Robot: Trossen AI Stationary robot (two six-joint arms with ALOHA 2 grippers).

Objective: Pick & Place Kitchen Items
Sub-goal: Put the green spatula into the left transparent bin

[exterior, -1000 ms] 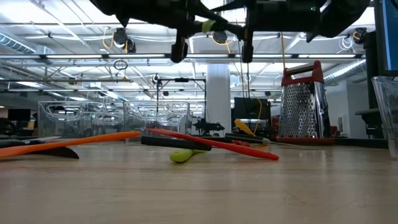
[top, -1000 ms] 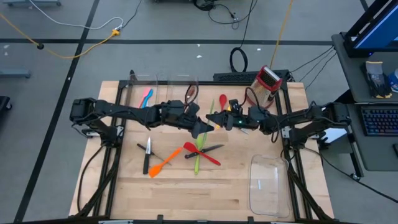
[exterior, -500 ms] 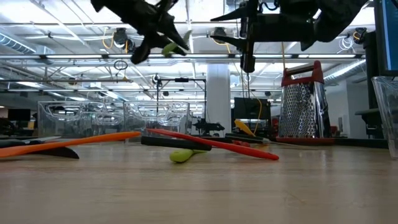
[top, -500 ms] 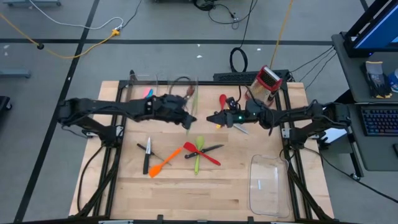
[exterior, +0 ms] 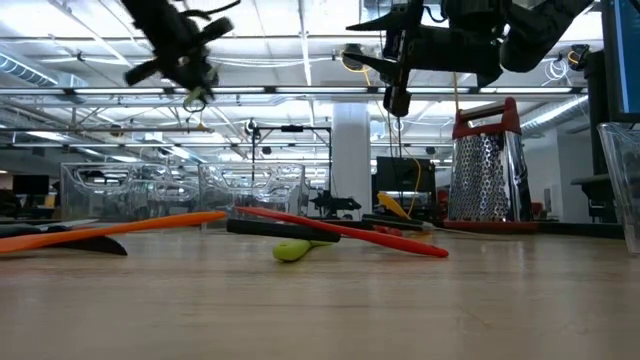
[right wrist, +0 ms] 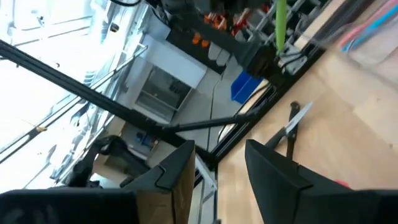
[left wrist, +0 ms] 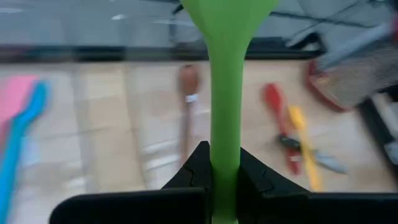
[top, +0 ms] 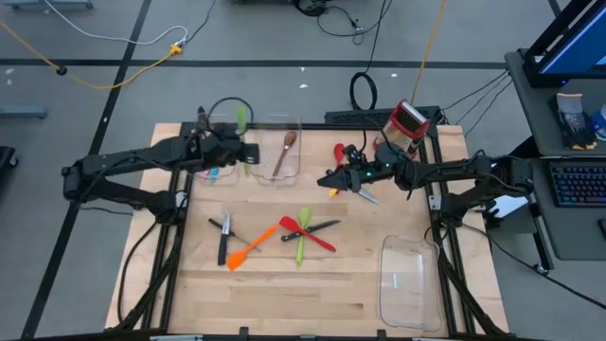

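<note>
Green spatula (left wrist: 225,93) – blade cut off – clamped in left gripper (left wrist: 222,177); right gripper (right wrist: 217,165) spread, empty.

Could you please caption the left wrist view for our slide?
Left gripper shut on a green utensil, above the wooden table.

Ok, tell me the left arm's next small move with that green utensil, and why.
Probably lower it into the clear bin and only then open. The left gripper is shut on the green utensil and hangs over the bins at the table's far edge, where the pink and blue utensils lie.
</note>
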